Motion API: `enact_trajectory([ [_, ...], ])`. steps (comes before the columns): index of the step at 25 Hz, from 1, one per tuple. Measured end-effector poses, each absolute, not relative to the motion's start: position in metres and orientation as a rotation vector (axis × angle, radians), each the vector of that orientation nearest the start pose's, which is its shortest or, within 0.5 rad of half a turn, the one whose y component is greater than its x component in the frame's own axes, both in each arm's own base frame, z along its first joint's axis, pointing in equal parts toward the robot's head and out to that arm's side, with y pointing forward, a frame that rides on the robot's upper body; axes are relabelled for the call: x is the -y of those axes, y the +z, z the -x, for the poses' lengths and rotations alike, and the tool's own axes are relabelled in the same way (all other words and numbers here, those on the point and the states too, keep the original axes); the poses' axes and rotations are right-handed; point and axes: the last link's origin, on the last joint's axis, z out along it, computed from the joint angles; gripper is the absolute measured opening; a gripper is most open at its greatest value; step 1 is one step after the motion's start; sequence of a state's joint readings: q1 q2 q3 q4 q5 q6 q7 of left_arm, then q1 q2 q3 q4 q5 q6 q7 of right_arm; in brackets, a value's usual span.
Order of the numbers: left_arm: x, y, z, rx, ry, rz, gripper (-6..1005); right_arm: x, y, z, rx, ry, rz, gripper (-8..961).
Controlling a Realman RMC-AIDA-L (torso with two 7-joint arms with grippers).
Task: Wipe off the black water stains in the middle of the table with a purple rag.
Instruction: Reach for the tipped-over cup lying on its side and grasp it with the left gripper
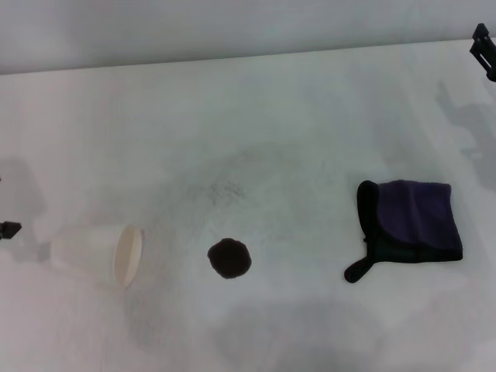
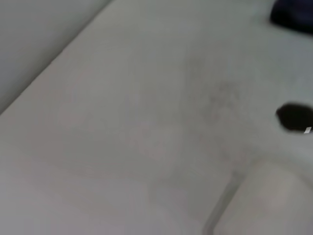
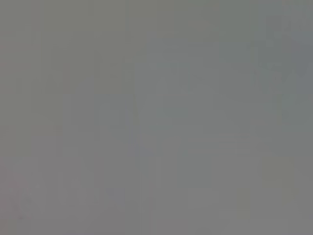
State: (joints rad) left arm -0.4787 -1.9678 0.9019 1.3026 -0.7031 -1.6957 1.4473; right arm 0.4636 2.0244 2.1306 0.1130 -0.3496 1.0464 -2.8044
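The black water stain (image 1: pixel 229 258), one small roundish blot with a ragged edge, sits near the middle of my white table (image 1: pixel 294 108), toward the near side. To its left a white paper cup (image 1: pixel 99 253) lies tipped on its side, mouth turned toward the blot, close but not touching. Well to the right lies the purple rag (image 1: pixel 411 221), folded flat, its black tail-like corner pointing toward the near edge. My left wrist view catches the blot (image 2: pixel 295 117) cut off at the frame's edge, a sliver of the rag (image 2: pixel 292 14) in a corner, and the cup (image 2: pixel 264 200) only as a pale blur. My right wrist view is plain grey; nothing readable. Of my left gripper (image 1: pixel 9 229) only a dark tip shows at the table's left edge, and of my right gripper (image 1: pixel 485 48) a black piece at the far right; the left is open, but I cannot tell the right one's opening.
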Motion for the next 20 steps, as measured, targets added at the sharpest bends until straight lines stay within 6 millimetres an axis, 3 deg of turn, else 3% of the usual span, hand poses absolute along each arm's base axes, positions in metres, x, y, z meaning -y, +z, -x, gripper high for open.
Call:
enact_trajectory([
  [11, -0.331, 0.064, 0.241, 0.067, 0.51, 2.771, 825, -0.341, 0.049, -0.38, -0.651, 0.611, 1.452, 875],
  [20, -0.323, 0.029, 0.237, -0.1, 0.627, 2.824, 825, -0.333, 0.051, -0.386, -0.664, 0.6, 1.435, 876],
])
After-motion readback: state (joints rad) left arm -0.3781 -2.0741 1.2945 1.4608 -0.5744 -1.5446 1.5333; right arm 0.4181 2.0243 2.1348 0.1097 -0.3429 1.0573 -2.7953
